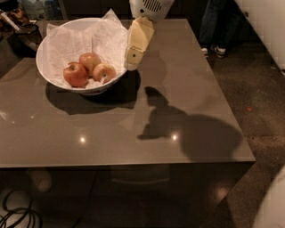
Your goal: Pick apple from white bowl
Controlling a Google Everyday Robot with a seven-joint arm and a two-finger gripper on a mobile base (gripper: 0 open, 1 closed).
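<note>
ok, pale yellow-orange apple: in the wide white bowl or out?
In: the pale apple lies on the paper inside the white bowl beside two redder apples. The gripper hangs at the bowl's right rim.

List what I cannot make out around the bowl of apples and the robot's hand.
Camera view only:
The hand hangs by the right rim of the white bowl; the top edge cuts off its arm.
The crumpled paper and the hand hide the bowl's far right rim.
The apple: its underside, down in the paper, is unseen.
The person, top right: only legs show, cut by the top edge.
</note>
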